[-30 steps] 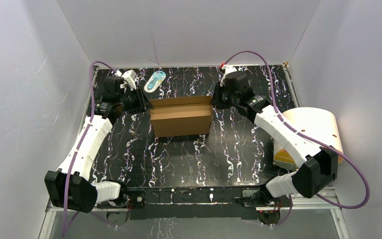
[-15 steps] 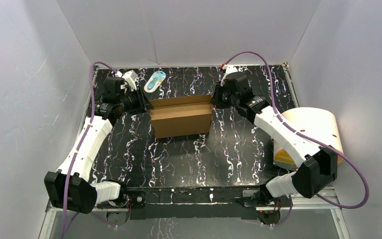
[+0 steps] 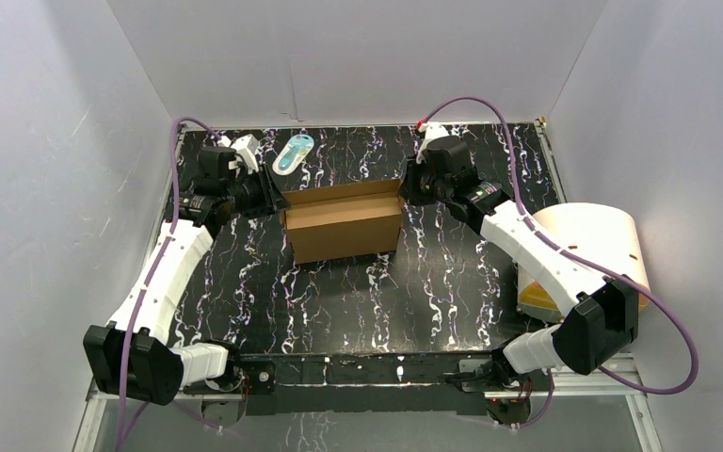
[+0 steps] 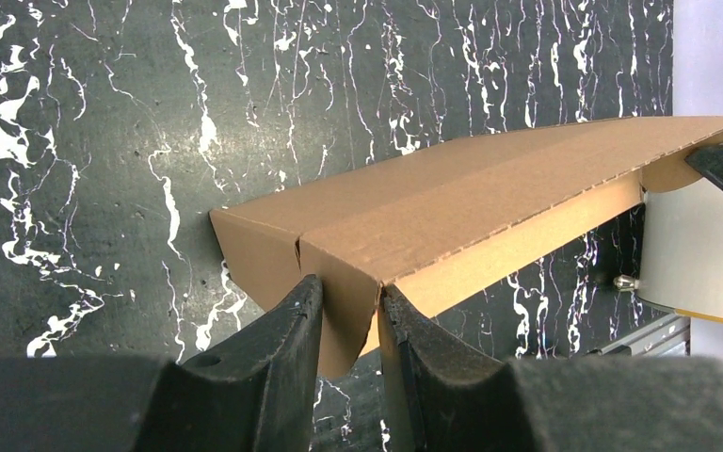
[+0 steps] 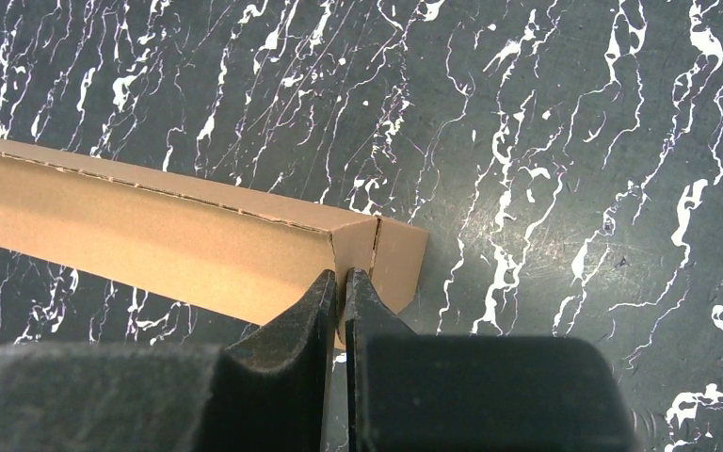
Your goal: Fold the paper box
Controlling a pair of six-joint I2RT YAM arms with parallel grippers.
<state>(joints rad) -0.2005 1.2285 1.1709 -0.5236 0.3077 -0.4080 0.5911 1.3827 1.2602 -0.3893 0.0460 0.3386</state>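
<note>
standing on the black, white-veined table point(image 3: 386, 292), a little beyond its middle, the paper box point(image 3: 344, 224) is a plain brown corrugated form. its long side runs across the overhead view, its near wall is upright, and a second panel rises behind that wall. every cardboard face in view is bare brown, and the fluted edge shows along the cut tops.

the arms meet the box from opposite ends. the left gripper point(image 4: 348, 297) is at the left end. its black fingers point(image 4: 287, 330) are part open around a short end flap, with the cardboard between them but not pinched just below a corner crease. the right gripper point(image 5: 341, 282) is at the right end. its fingers point(image 5: 301, 320) are pressed almost together on the thin edge of the end panel, beside a slit at the corner. only the right end of the box is gripped, and its underside looks to be on or just above the table.

a small white-and-blue oval item point(image 3: 294, 153) lies near the far edge of the table, just beyond the left gripper and apart from the box. any print on it is too small to read. a cream cylinder with an orange base point(image 3: 588, 254) lies on its side at the right edge, behind the right arm. its surface shows a few small dark marks that cannot be made out.
</note>
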